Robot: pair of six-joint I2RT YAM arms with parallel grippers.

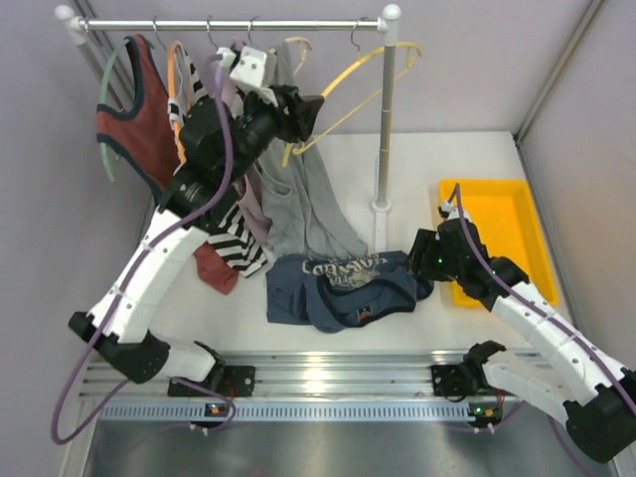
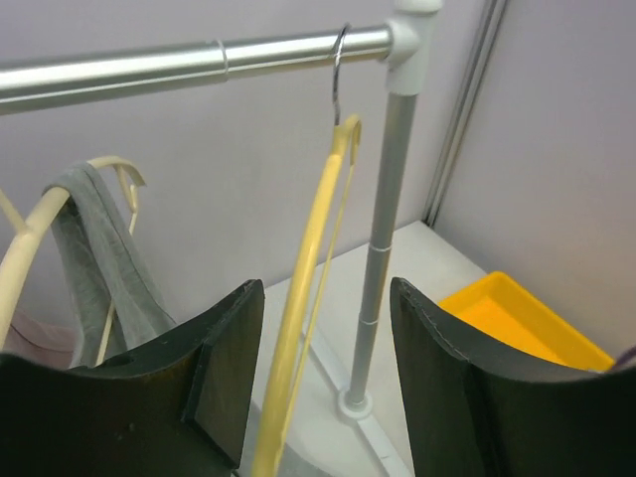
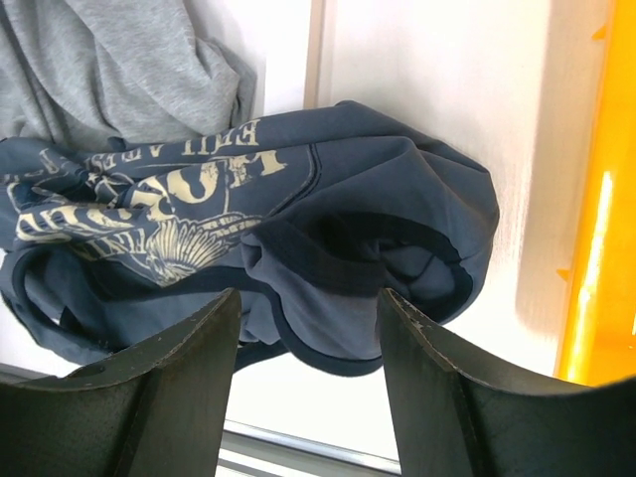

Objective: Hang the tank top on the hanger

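Observation:
The navy tank top (image 1: 343, 288) lies crumpled on the table, pale print facing up; it fills the right wrist view (image 3: 328, 209). The bright yellow hanger (image 1: 350, 72) hangs by its metal hook at the right end of the rail. My left gripper (image 1: 303, 114) is open at the hanger's lower end; in the left wrist view the hanger (image 2: 318, 238) runs down between the spread jaws of this gripper (image 2: 326, 293) without either touching it. My right gripper (image 1: 425, 253) is open and empty, just over the top's right end, where dark trim lies between its jaws (image 3: 308, 303).
The rail (image 1: 229, 25) also holds a rust-red top (image 1: 134, 129), a striped garment (image 1: 234, 243), a grey top (image 1: 298, 199) and a cream hanger (image 2: 30, 238). The rail's post (image 1: 386, 119) stands behind the navy top. A yellow tray (image 1: 492, 234) sits at the right.

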